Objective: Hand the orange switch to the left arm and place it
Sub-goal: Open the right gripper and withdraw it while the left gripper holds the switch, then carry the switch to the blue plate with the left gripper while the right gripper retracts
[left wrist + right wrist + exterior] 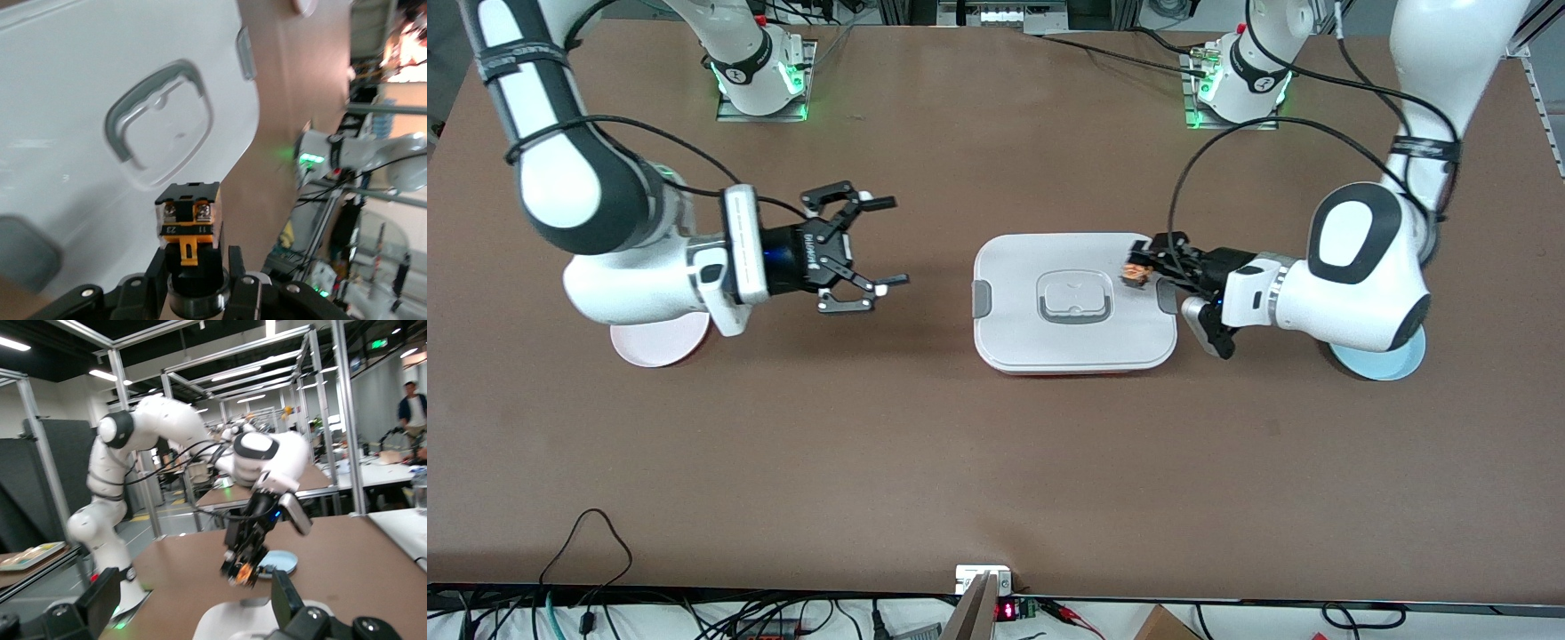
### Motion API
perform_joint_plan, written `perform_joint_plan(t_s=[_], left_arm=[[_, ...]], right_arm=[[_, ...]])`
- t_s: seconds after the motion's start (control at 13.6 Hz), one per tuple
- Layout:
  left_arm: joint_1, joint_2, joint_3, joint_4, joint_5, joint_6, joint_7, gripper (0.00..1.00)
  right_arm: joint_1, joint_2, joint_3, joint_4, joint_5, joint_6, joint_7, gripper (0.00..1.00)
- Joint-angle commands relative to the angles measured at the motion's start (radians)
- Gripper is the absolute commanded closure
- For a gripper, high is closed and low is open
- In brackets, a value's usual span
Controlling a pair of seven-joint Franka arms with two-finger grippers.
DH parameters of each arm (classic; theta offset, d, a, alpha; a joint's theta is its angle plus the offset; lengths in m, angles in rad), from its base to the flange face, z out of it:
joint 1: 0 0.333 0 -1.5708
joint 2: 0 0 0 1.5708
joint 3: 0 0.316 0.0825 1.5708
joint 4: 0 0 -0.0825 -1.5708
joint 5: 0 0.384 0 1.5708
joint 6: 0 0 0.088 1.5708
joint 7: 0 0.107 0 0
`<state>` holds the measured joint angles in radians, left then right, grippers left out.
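My left gripper (1149, 264) is clamped on the switch (1136, 273), carrying it in the air over the box (1073, 301), at the edge toward the left arm's end of the table. My right gripper (860, 252) moves with fingers spread wide over bare table, well apart from the box toward the right arm's end. I judge the switch light, rigid and small; the free black block (187, 209) at the top looks the place to take it.
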<state>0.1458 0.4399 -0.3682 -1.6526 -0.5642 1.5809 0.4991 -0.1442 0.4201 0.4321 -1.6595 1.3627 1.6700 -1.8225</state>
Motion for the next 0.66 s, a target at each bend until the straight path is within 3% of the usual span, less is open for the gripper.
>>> perform_joint_plan(t_s=[0.0, 0.3, 0.59], left_arm=[[0.044, -0.006, -0.014, 0.069, 0.185, -0.119, 0.021, 0.81], [0.04, -0.023, -0.02, 0.071, 0.487, -0.125, 0.116, 0.79], [0.031, -0.014, -0.032, 0.056, 0.862, -0.018, 0.326, 0.79]], right_arm=[[-0.11, -0.033, 0.013, -0.002, -0.115, -0.149, 0.046, 0.0], [-0.254, -0.089, 0.013, -0.002, -0.333, -0.326, 0.132, 0.0], [-0.391, -0.109, 0.013, 0.006, -0.6, -0.406, 0.17, 0.0]])
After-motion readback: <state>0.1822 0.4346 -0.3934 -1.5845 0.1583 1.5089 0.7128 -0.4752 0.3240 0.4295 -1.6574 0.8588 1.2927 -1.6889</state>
